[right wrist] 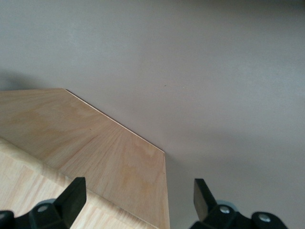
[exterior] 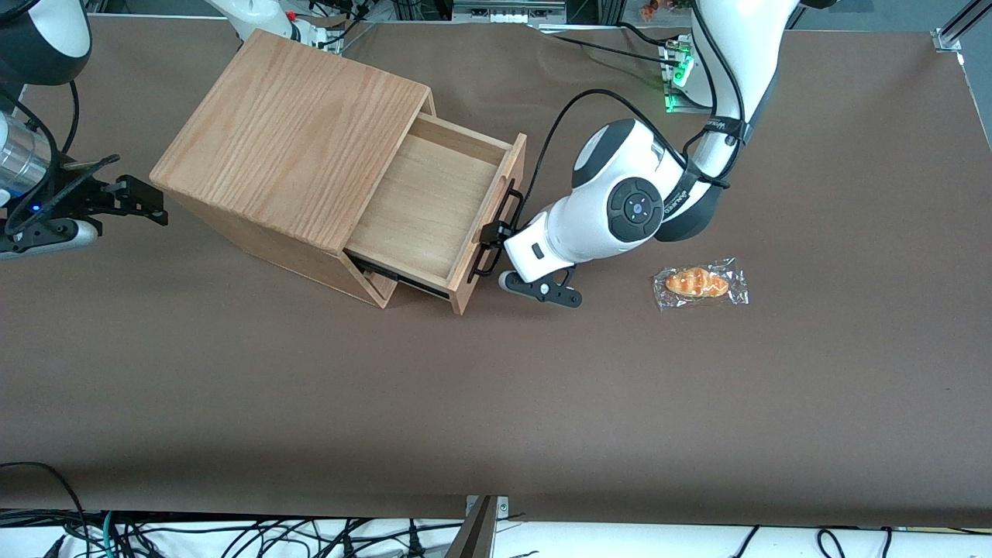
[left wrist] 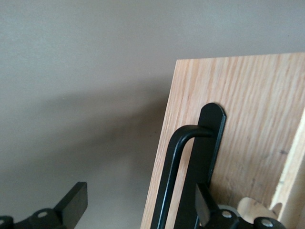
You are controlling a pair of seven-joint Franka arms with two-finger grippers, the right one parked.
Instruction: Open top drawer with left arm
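The top drawer (exterior: 428, 208) of the light-wood cabinet (exterior: 294, 132) stands pulled well out, and its inside shows nothing in it. Its black bar handle (exterior: 505, 208) runs along the drawer front (left wrist: 248, 119). My left arm (exterior: 620, 205) reaches down to about the middle of the handle. The gripper (exterior: 490, 235) is at that handle. In the left wrist view the gripper (left wrist: 138, 206) is open, fingers (left wrist: 72, 202) wide apart, with the handle bar (left wrist: 171, 171) between them and no finger pressing on it.
A wrapped bread roll (exterior: 700, 284) lies on the brown table (exterior: 496, 403), toward the working arm's end. A black cable (exterior: 558, 128) loops from the arm past the drawer's corner. The arm's base glows green (exterior: 676, 76) at the table's back edge.
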